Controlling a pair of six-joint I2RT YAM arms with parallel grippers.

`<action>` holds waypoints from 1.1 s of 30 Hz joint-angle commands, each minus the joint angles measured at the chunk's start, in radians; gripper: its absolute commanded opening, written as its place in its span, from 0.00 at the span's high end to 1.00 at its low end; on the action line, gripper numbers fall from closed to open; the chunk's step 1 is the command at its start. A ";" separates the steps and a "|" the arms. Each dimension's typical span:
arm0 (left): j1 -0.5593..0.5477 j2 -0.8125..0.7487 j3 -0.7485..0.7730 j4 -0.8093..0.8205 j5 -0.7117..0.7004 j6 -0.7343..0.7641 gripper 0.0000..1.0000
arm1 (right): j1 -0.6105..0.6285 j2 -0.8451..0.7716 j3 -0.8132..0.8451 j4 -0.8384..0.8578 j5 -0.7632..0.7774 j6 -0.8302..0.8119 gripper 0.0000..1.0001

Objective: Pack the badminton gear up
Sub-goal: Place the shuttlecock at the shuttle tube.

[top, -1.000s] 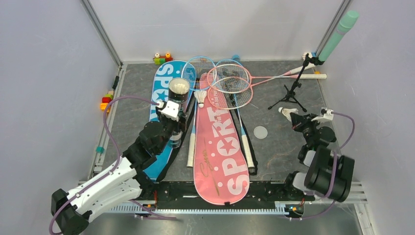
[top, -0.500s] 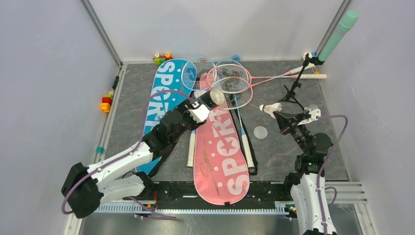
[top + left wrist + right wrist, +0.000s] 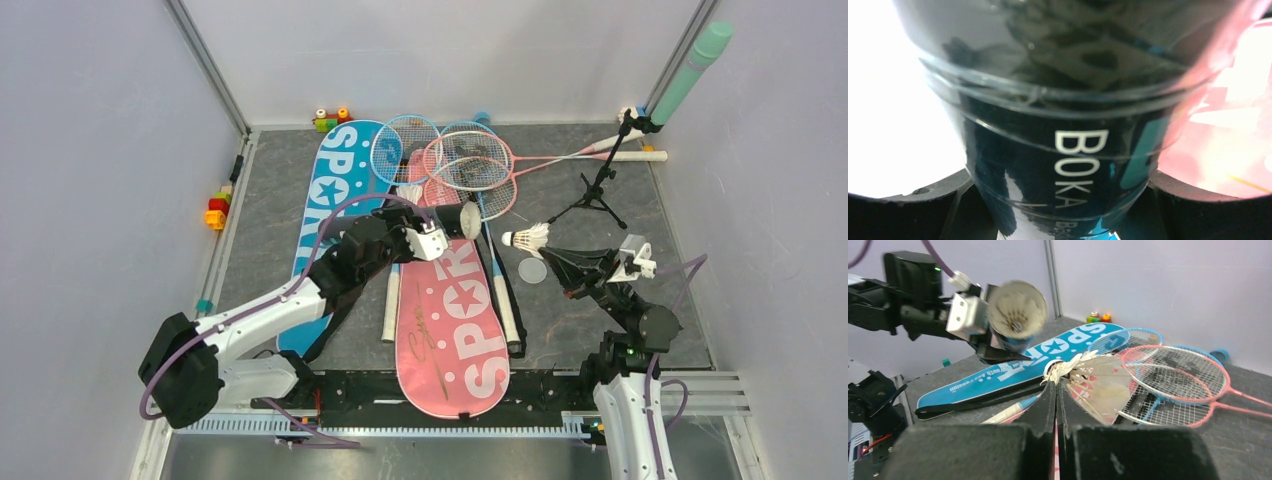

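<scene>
Dark grey, stone-patterned table (image 3: 262,250) fills the floor of a cell with pale walls (image 3: 100,150). On it lie a blue bag (image 3: 325,185) and, just beside it to the right, a pink bag (image 3: 452,330), both printed SPORT. Their far ends are overlapped by the heads of the blue rackets (image 3: 404,148) and pink rackets (image 3: 468,160). Two white handles run down either side of the pink bag, and the pink rackets' shafts reach right towards a small black tripod (image 3: 598,190). The left gripper (image 3: 436,238) is clamped around a dark tube (image 3: 457,220), which lies roughly level above the pink bag's far end with its open mouth turned to the right. In the left wrist view the tube (image 3: 1058,165) fills the frame, lettered BOKA, wedged between two dark fingers (image 3: 913,210). From the right wrist the tube (image 3: 1016,309) shows pale feathers inside its mouth. The right gripper (image 3: 553,254) pinches a white shuttlecock (image 3: 525,238) in the air, cork end towards the tube, near its mouth but apart from it. Its fingertips (image 3: 1045,405) are drawn tight on the shuttlecock (image 3: 1093,382). A second shuttlecock (image 3: 411,192) sits by the racket heads, just beyond the left gripper. A clear round disc (image 3: 533,270) lies on the table near the pinched shuttlecock, and toy blocks (image 3: 331,120) sit at the far edge.
</scene>
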 commanded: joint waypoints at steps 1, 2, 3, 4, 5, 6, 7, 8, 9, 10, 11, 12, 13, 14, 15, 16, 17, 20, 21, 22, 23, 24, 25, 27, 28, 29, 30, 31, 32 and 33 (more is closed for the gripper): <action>0.003 0.033 0.052 -0.014 0.036 0.102 0.98 | 0.009 -0.020 -0.025 0.189 -0.045 0.115 1.00; 0.003 0.041 0.052 -0.013 0.038 0.105 0.98 | 0.010 -0.015 -0.036 0.233 -0.056 0.143 1.00; 0.001 0.050 0.053 -0.015 0.039 0.108 0.98 | 0.012 -0.013 -0.045 0.286 -0.060 0.175 1.00; 0.002 0.061 0.054 -0.015 0.039 0.115 0.98 | 0.013 -0.008 -0.056 0.324 -0.061 0.202 1.00; 0.000 0.071 0.057 -0.016 0.035 0.115 0.98 | 0.015 -0.005 -0.065 0.360 -0.061 0.216 1.00; -0.002 0.082 0.063 -0.022 0.028 0.112 0.98 | 0.016 0.001 -0.072 0.380 -0.061 0.229 1.00; -0.009 0.092 0.072 -0.039 0.020 0.105 0.98 | 0.018 0.010 -0.075 0.389 -0.061 0.233 1.00; -0.013 0.101 0.083 -0.060 0.020 0.099 0.98 | 0.021 0.020 -0.076 0.396 -0.063 0.235 1.00; -0.018 0.107 0.087 -0.065 0.026 0.094 0.98 | 0.025 0.031 -0.079 0.406 -0.063 0.238 1.00; -0.020 0.112 0.089 -0.065 0.035 0.091 0.98 | 0.030 0.043 -0.082 0.422 -0.063 0.243 1.00; -0.023 0.114 0.088 -0.065 0.045 0.092 0.98 | 0.038 0.057 -0.086 0.441 -0.063 0.254 1.00; -0.026 0.117 0.089 -0.064 0.053 0.092 0.98 | 0.046 0.070 -0.091 0.470 -0.063 0.261 1.00; -0.030 0.121 0.092 -0.065 0.057 0.091 0.98 | 0.058 0.085 -0.096 0.492 -0.063 0.273 1.00; -0.036 0.126 0.094 -0.065 0.057 0.087 0.98 | 0.070 0.098 -0.099 0.515 -0.063 0.280 1.00; -0.042 0.130 0.097 -0.065 0.057 0.082 0.98 | 0.085 0.115 -0.101 0.534 -0.061 0.284 1.00; -0.051 0.134 0.096 -0.067 0.058 0.080 0.98 | 0.094 0.130 -0.103 0.541 -0.057 0.283 1.00; -0.059 0.136 0.094 -0.067 0.059 0.082 0.98 | 0.124 0.140 -0.104 0.548 -0.048 0.278 1.00; -0.084 0.142 0.093 -0.067 0.069 0.084 0.98 | 0.183 0.175 -0.096 0.521 -0.025 0.230 1.00; -0.090 0.141 0.094 -0.067 0.073 0.083 0.98 | 0.206 0.186 -0.090 0.500 -0.014 0.205 1.00; -0.096 0.139 0.095 -0.067 0.075 0.081 0.98 | 0.230 0.198 -0.085 0.474 0.000 0.175 1.00; -0.104 0.136 0.095 -0.067 0.078 0.079 0.98 | 0.252 0.209 -0.075 0.433 0.015 0.142 1.00; -0.113 0.134 0.093 -0.067 0.080 0.081 0.98 | 0.279 0.217 -0.067 0.393 0.040 0.106 1.00; -0.120 0.133 0.092 -0.067 0.079 0.085 0.98 | 0.309 0.226 -0.060 0.351 0.065 0.073 1.00; -0.137 0.133 0.092 -0.067 0.074 0.086 0.98 | 0.366 0.247 -0.032 0.260 0.107 -0.007 1.00; -0.144 0.133 0.091 -0.067 0.073 0.089 0.98 | 0.398 0.260 -0.020 0.223 0.134 -0.042 1.00; -0.150 0.132 0.091 -0.067 0.074 0.094 0.98 | 0.422 0.270 -0.012 0.197 0.157 -0.069 1.00; -0.153 0.133 0.090 -0.067 0.074 0.095 0.98 | 0.445 0.278 -0.003 0.171 0.179 -0.091 1.00; -0.154 0.133 0.089 -0.067 0.070 0.095 0.98 | 0.461 0.285 0.007 0.153 0.189 -0.109 1.00; -0.153 0.132 0.087 -0.067 0.061 0.099 0.98 | 0.469 0.285 0.016 0.133 0.194 -0.122 1.00; -0.154 0.133 0.084 -0.065 0.051 0.100 0.98 | 0.472 0.277 0.021 0.119 0.200 -0.127 1.00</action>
